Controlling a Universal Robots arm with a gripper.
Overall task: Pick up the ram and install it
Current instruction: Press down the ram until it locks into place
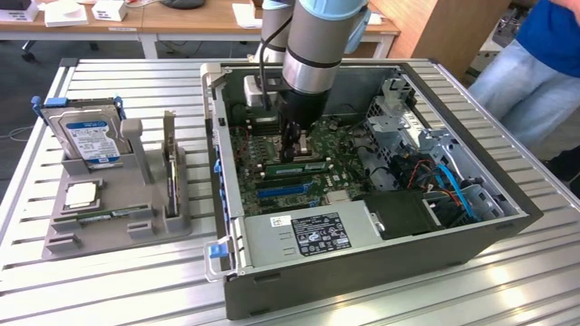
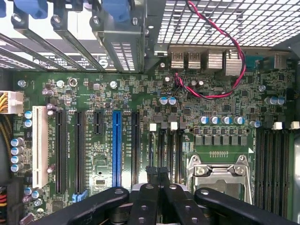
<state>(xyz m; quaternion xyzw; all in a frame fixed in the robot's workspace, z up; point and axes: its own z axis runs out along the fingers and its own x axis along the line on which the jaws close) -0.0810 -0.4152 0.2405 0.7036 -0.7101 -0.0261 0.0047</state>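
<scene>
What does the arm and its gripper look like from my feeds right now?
The arm is a silver-grey cylinder with pale blue joint caps and a black cable along its side. A dark band leads to a black wrist. The gripper is black, with bolted linkage bars and slim fingers.

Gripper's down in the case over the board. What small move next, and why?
Probably a short straight press down: the shut gripper sits over the ram in the slots beside the CPU socket, and I cannot tell that it is fully seated.
</scene>
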